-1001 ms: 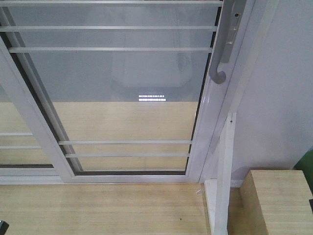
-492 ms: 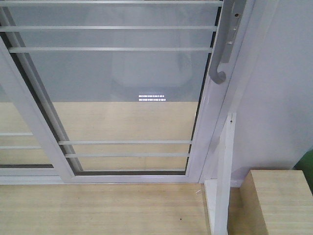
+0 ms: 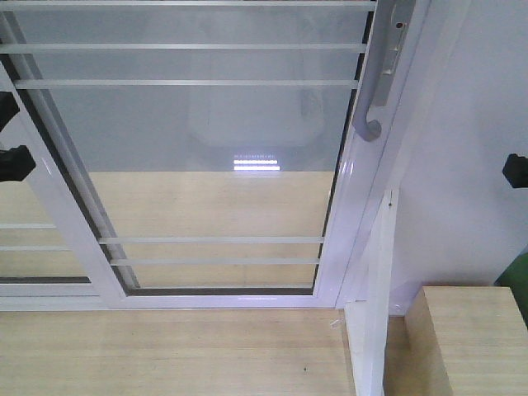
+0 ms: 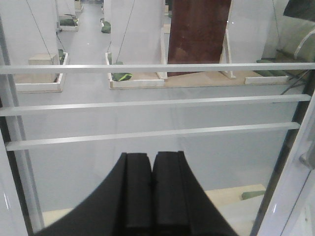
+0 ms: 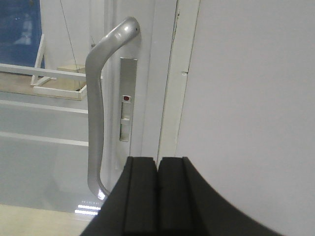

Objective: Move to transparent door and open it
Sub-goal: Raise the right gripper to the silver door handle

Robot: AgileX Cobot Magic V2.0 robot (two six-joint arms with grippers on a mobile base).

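The transparent door fills the front view: clear glass in a white frame with paired thin white bars. Its curved silver-grey handle sits on the right stile. In the right wrist view the handle stands upright just left of and beyond my right gripper, which is shut and empty, apart from it. My left gripper is shut and empty, facing the door's bars. Black parts of the arms show at the left edge and right edge of the front view.
A handleless barred glass panel overlaps at the left. A plain white wall stands right of the frame. A wooden box and a white upright post stand at lower right on the wooden floor.
Both arms have risen into the front view: black parts now show at its left and right edges. The door has not moved.
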